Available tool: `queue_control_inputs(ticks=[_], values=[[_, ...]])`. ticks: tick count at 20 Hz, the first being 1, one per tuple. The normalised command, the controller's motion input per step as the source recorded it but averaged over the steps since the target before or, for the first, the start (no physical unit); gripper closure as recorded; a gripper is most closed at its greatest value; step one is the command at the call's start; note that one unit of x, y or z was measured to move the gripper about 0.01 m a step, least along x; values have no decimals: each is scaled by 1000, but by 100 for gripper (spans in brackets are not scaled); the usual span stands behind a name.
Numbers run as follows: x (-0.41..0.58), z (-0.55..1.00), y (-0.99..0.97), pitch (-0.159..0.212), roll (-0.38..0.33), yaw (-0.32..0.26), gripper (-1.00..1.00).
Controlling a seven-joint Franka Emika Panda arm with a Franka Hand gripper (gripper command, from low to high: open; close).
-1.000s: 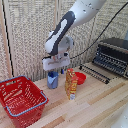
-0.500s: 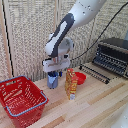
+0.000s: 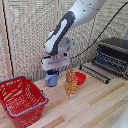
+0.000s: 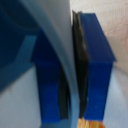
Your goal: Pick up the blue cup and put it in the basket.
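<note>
The blue cup (image 3: 51,78) is at the back of the wooden table, to the exterior view's left of an orange carton. My white gripper (image 3: 53,70) is right on top of it, fingers reaching down over its rim. In the wrist view the two blue-tipped fingers (image 4: 95,65) are pressed against either side of the thin blue-grey cup wall (image 4: 62,45), so the gripper (image 4: 71,75) is shut on the cup. I cannot tell whether the cup touches the table. The red lattice basket (image 3: 36,90) with a blue-grey rim sits at the front, on the exterior view's left, empty.
An orange carton (image 3: 71,83) stands upright beside the cup. A red bowl (image 3: 80,77) lies behind the carton. A toaster oven (image 3: 113,55) with a wire rack (image 3: 96,73) in front is on the exterior view's right. A slatted wall is behind.
The gripper has closed on the cup wall. The gripper stays down at the blue cup in the same spot, and the basket, carton and bowl have not moved.
</note>
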Motion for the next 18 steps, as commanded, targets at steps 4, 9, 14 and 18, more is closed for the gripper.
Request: queue_control_inputs(ticks=[4, 9, 14, 18], values=[[0, 850, -8, 14, 118, -19, 100], [69, 980, 2, 28, 56, 0, 100], [40, 978, 302, 48, 9, 0, 100], [-141, 780, 700, 68, 32, 15, 100]])
